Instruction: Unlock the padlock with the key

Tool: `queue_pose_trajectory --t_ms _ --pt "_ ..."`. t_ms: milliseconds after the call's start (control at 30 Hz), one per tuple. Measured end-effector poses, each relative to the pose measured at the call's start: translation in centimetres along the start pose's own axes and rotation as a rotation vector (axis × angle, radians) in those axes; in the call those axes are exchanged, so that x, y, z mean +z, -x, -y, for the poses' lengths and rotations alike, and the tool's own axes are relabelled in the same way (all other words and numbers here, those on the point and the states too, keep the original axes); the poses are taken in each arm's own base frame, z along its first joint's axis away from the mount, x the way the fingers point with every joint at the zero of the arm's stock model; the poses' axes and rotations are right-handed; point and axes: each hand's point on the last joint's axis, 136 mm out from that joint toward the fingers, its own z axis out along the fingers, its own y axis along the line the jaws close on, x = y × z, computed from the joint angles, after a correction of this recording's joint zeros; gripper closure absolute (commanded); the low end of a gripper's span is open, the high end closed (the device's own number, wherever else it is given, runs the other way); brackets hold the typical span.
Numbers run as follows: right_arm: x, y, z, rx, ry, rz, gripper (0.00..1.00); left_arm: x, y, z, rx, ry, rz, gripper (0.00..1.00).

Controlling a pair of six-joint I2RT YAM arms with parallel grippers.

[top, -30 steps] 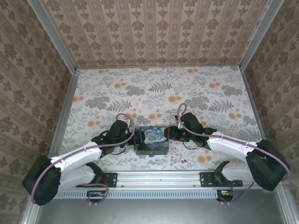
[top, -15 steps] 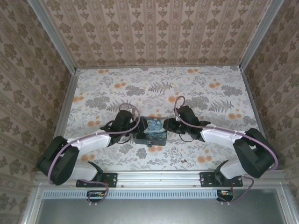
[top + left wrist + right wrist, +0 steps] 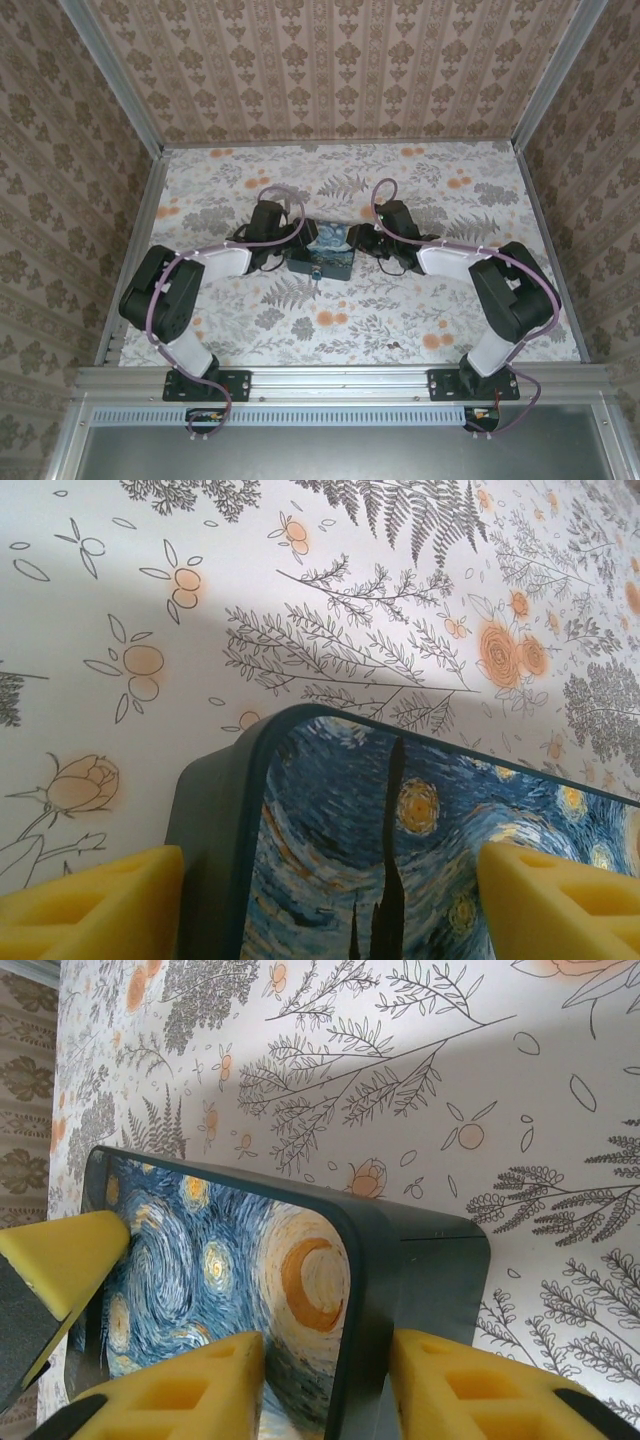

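Painted box [image 3: 332, 250] between left hand [image 3: 320, 900] and right hand [image 3: 330, 1390], padlock [image 3: 318, 272] on its near side.

left arm [image 3: 215, 262]: glossy white link shells between bulky black joint housings, black wrist unit
right arm [image 3: 450, 262]: the same build, white shells and black joints
cables [image 3: 283, 190]: one thin mauve cord running along each arm, arching free in a loop near the wrist
bases [image 3: 212, 382]: black angled brackets bolted onto a silver rail [image 3: 340, 380]
left gripper [image 3: 330, 855]: jaws faced with yellow foam pads [image 3: 90, 905], moulded with triangular hollows
right gripper [image 3: 325, 1340]: matching yellow foam, dark grey backing at its outer edges
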Motion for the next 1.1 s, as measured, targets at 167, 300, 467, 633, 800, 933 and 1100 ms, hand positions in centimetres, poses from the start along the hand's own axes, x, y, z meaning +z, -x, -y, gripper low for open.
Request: queue_pose_trajectory --t_ms 167,300,467,633,800,933,1100 --pt "-0.2 0.0 -0.1 0.000 0.025 -0.017 0.25 0.1 -0.4 0.4 0.001 -0.026 -0.016 0.17" --pt "-2.3 0.1 0.1 -0.008 0.034 0.002 0.21 -0.4 -1.4 0.4 -0.003 -0.037 -0.043 0.07" --pt "-7.4 0.4 -0.3 -0.029 0.052 0.086 0.21 -3.1 -1.6 -0.9 -0.012 -0.014 -0.033 0.00" --pt "-9.7 -2.5 1.4 -0.032 0.017 0.056 0.25 -6.7 -0.8 -0.3 0.006 -0.034 0.021 0.00" --pt "-10.9 -8.5 4.9 -0.023 -0.081 -0.077 0.30 -9.9 -1.4 0.8 0.026 -0.073 0.058 0.00" --pt "-12.0 -11.9 5.8 -0.045 -0.116 -0.150 0.34 -11.3 -2.8 1.5 0.050 -0.089 0.058 0.00" --pt "-12.8 -14.9 6.4 -0.081 -0.147 -0.228 0.37 -11.4 -4.7 1.7 0.056 -0.089 0.018 0.00"
